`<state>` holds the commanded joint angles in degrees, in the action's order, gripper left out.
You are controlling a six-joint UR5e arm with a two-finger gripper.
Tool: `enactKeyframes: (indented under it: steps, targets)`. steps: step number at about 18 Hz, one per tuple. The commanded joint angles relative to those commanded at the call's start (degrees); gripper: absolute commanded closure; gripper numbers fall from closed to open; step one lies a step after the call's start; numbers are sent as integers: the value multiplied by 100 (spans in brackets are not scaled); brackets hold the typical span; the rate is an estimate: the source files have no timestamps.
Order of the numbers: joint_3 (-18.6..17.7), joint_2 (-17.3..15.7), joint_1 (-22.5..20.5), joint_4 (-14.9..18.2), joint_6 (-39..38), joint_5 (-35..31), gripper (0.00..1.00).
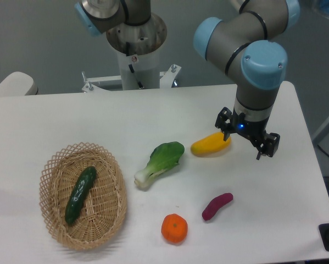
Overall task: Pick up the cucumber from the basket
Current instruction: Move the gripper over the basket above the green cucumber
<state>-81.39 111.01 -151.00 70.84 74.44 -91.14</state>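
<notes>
Cucumber first: it lies inside the basket at the left of the table, dark green and glossy, whole length in view. Its long axis runs on a diagonal — the upper end points up and to the right, the lower end down and to the left, close to the basket's near wall. Nothing else shares the basket with it.

Moving right, a bok choy lies on the bare tabletop, then an orange near the front edge, a purple sweet potato, and a yellow mango-like fruit further back.

The gripper hangs at the right side of the table, just beside the yellow fruit's right end and above the surface. Its fingers look spread and hold nothing. The cucumber is therefore well apart from it, away to the left and nearer the front, with the bok choy lying between them. By my judgement the reach has to cross most of the table, and the jaws would do best closing across the cucumber's width, so turned square to that diagonal.

Hard to make out: the fingertips are dark and small, so how wide they stand is uncertain. The arm's upper links are cut off at the top edge.
</notes>
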Motion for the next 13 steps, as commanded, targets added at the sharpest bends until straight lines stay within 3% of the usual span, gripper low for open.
enactKeyframes:
  steps: [8,13]
  targets:
    - [-219,-141,114,44,-140,26,0]
    - [-386,-290,570,149,-842,35,0]
